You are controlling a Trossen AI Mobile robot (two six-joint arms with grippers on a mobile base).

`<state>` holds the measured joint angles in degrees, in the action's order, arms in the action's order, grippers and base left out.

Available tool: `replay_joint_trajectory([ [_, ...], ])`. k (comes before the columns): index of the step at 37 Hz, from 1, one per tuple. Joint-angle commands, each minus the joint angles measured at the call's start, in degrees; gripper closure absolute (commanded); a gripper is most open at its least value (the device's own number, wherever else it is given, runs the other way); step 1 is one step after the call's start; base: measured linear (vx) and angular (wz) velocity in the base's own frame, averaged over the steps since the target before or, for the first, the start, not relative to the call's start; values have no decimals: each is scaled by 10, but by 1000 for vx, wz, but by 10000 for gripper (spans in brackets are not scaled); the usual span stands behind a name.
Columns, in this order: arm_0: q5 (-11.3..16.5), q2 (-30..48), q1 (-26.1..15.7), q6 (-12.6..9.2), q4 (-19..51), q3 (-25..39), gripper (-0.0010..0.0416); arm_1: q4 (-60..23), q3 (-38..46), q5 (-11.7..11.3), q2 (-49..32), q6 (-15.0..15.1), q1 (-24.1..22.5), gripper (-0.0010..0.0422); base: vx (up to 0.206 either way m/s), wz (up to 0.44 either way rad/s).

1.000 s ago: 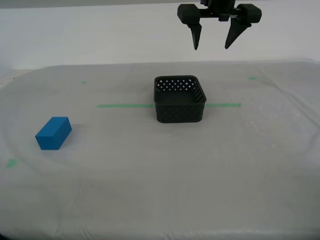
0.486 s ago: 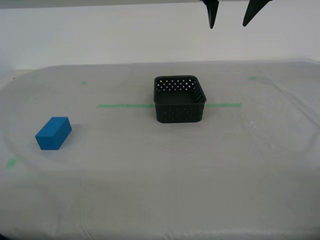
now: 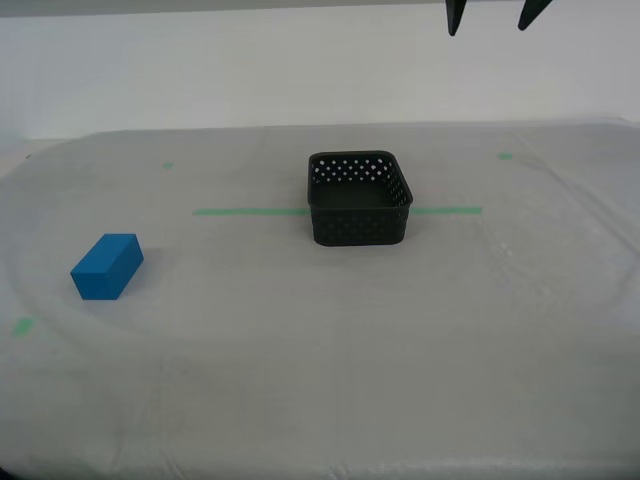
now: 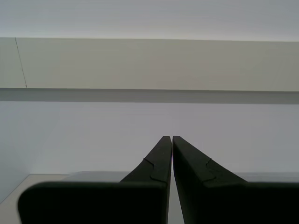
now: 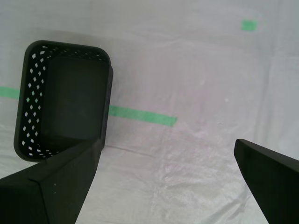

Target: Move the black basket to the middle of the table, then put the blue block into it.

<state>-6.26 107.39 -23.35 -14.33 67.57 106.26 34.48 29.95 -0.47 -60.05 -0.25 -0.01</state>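
Observation:
The black basket [image 3: 360, 226] stands empty on the white-clothed table [image 3: 300, 380], across the green tape line [image 3: 250, 211]. The blue block [image 3: 107, 266] lies on the cloth toward the exterior view's left, far from the basket. My first gripper [image 3: 488, 28] hangs open high above the table, up and toward the exterior view's right of the basket; only its two fingertips [image 3: 454, 22] show at the top edge. The first wrist view looks down past this gripper [image 5: 166, 144] at the basket [image 5: 70, 46]. My second gripper [image 4: 168, 137] is shut on nothing and faces a plain wall.
Small green marks [image 3: 505, 156] dot the cloth, one near the block [image 3: 22, 325] and one far back [image 3: 168, 165]. The tape line [image 5: 142, 115] and a mark [image 5: 249, 25] also show in the first wrist view. The table's rounded edges lie at both sides of the exterior view.
My first gripper has risen and drifted toward the exterior view's right, so only its fingertips remain in the picture. Basket and block have not moved.

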Motion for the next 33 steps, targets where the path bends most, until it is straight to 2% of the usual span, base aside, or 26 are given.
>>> replay_joint_trajectory([
  [1,-3,-30,10,1,-26,-45,5,3,0,1,0,1,0,412,0,0],
  [8,0,-77,47,2,-54,-125,5,3,0,1,0,1,0,412,0,0],
  [14,2,-104,81,27,-73,-172,6,3,0,1,0,1,0,412,0,0],
  [22,2,-115,126,48,-103,-224,5,3,0,1,0,1,0,412,0,0],
  [27,2,-117,137,64,-152,-264,5,3,0,1,0,1,0,412,0,0],
  [30,2,-117,140,88,-181,-287,5,3,0,1,0,1,0,412,0,0],
  [33,9,-117,144,100,-209,-308,5,3,0,1,0,1,0,412,0,0],
])
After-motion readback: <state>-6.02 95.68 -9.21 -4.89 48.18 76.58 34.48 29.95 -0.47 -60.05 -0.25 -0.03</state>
